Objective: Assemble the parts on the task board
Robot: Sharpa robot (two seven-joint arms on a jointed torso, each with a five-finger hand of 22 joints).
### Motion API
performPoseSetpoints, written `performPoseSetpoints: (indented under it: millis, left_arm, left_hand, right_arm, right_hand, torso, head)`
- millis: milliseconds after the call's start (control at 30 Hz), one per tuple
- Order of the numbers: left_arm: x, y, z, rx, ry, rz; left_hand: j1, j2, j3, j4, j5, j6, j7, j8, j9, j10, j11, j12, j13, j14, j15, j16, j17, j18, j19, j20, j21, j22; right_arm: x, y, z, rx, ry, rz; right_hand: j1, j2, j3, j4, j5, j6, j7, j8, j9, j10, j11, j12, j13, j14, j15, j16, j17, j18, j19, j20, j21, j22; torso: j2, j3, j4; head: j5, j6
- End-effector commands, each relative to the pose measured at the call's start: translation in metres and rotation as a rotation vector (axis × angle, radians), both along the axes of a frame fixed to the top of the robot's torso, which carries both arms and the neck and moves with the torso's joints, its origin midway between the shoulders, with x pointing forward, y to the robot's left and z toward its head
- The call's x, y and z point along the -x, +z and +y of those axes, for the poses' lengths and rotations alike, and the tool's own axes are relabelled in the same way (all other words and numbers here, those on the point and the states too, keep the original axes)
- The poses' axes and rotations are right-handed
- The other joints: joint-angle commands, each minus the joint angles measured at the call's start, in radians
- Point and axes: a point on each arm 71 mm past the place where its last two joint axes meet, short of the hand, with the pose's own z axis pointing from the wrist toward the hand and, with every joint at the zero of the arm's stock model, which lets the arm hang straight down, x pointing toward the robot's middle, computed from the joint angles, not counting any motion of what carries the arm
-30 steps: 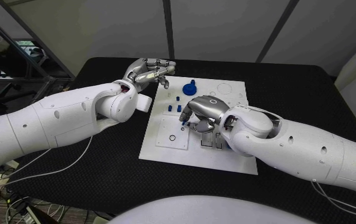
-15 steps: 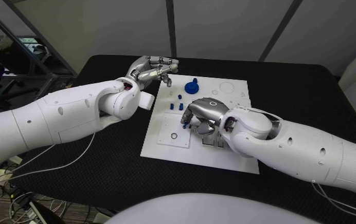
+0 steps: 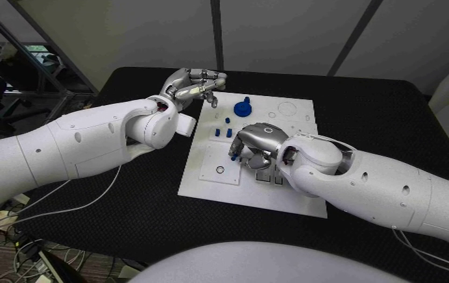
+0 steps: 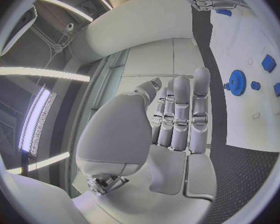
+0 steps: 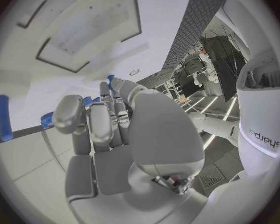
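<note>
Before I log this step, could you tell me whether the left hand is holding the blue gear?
No, the left hand hovers empty beside the blue gear.

Right robot hand (image 3: 254, 141) blocks board (image 3: 294, 202) middle; gear (image 3: 242, 108) and pegs (image 3: 222, 131) crowd far-left part; near-left tabletop (image 3: 131, 192) free.

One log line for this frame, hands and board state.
left hand: empty, raised by board edge | right hand: pinching small blue part over task board | blue gear: on board

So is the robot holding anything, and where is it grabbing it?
The right hand pinches a small blue part between its fingers, one end poking out. The left hand holds nothing.
</note>
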Motion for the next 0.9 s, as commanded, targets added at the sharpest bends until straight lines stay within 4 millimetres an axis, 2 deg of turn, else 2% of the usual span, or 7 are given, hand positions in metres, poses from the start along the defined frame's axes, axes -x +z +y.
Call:
performPoseSetpoints:
  millis: [33,400,500,600,800,900]
  left_arm:
    - [-0.0003,0.0012,-0.0015,0.008,-0.011,-0.001]
    - [-0.0004,0.001,-0.0022,0.009,-0.015,0.002]
    - [-0.0003,0.0008,-0.0026,0.009,-0.019,0.005]
    - [-0.0002,0.0005,-0.0029,0.009,-0.024,0.01]
    - [-0.0003,0.0,-0.0025,0.009,-0.027,0.015]
    - [-0.0005,-0.0003,-0.0022,0.008,-0.027,0.016]
  left_hand:
    - [-0.003,0.007,-0.007,0.001,0.0,-0.004,0.003,0.004,-0.001,-0.009,0.002,0.008,0.003,-0.007,-0.001,-0.005,-0.002,0.018,-0.007,0.0,-0.006,-0.003]
    - [-0.003,0.007,-0.007,0.001,0.0,-0.004,0.003,0.004,-0.001,-0.009,0.002,0.008,0.003,-0.007,-0.001,-0.005,-0.002,0.018,-0.007,0.0,-0.006,-0.003]
    - [-0.003,0.007,-0.007,0.001,0.0,-0.004,0.003,0.004,-0.001,-0.009,0.002,0.008,0.003,-0.007,-0.001,-0.005,-0.002,0.018,-0.007,0.0,-0.006,-0.003]
    - [-0.004,0.007,-0.008,0.002,0.0,-0.005,0.003,0.004,-0.002,-0.011,0.003,0.01,0.003,-0.007,-0.001,-0.005,-0.002,0.019,-0.009,0.001,-0.012,-0.006]
    - [-0.005,0.007,-0.01,0.003,0.0,-0.007,0.003,0.004,-0.002,-0.013,0.003,0.011,0.004,-0.008,0.0,-0.005,-0.003,0.019,-0.009,0.001,-0.013,-0.007]
    - [-0.005,0.007,-0.01,0.003,0.0,-0.007,0.003,0.004,-0.002,-0.013,0.003,0.011,0.004,-0.008,0.0,-0.005,-0.003,0.019,-0.009,0.001,-0.013,-0.007]
  right_arm:
    - [-0.0007,-0.0019,0.0006,0.028,-0.003,-0.003]
    - [0.004,-0.0097,0.0052,0.063,0.011,0.01]
    - [0.0046,-0.0114,0.0056,0.07,0.012,0.013]
    - [0.0051,-0.0117,0.0055,0.067,0.012,0.012]
    - [0.0056,-0.0103,0.0053,0.051,0.01,0.002]
    - [0.0057,-0.0083,0.0052,0.029,0.006,-0.012]
  right_hand:
    - [-0.007,0.004,0.004,-0.004,0.002,0.002,0.007,0.001,0.002,0.001,0.004,-0.003,0.001,0.033,-0.005,0.001,0.0,-0.009,0.001,-0.002,0.004,-0.001]
    - [-0.017,0.0,-0.001,-0.002,0.0,-0.003,0.009,-0.002,0.001,-0.004,0.006,-0.008,0.0,0.032,-0.003,0.002,-0.002,-0.009,-0.003,0.0,0.003,-0.004]
    - [-0.033,-0.008,-0.004,0.003,0.0,-0.035,0.021,-0.017,-0.006,-0.043,0.018,-0.018,-0.008,0.032,0.006,0.007,0.003,-0.007,-0.012,0.006,-0.003,-0.013]
    - [-0.042,-0.017,-0.003,0.004,0.002,-0.058,0.031,-0.018,-0.011,-0.093,0.031,-0.018,-0.012,0.031,0.017,0.012,0.006,-0.006,-0.019,0.015,-0.007,-0.018]
    - [-0.049,-0.026,-0.004,0.002,0.004,-0.072,0.037,-0.016,-0.013,-0.128,0.04,-0.015,-0.011,0.03,0.024,0.016,0.008,-0.004,-0.027,0.024,-0.011,-0.024]
    - [-0.052,-0.032,-0.006,0.0,0.004,-0.101,0.044,-0.019,-0.02,-0.163,0.047,-0.014,-0.012,0.023,0.031,0.008,-0.009,0.001,-0.043,0.03,-0.026,-0.046]
  torso:
    - [-0.001,-0.0002,0.0006]
    - [0.0,-0.0005,-0.0012]
    - [0.001,-0.0004,-0.0011]
    - [0.0,0.0008,-0.0008]
    - [-0.001,0.0004,-0.0005]
    - [-0.001,0.0003,-0.0005]
  head:
    - [0.001,-0.002]
    - [0.002,-0.005]
    - [0.0,-0.005]
    - [0.0,-0.006]
    - [-0.001,-0.006]
    - [-0.001,-0.005]
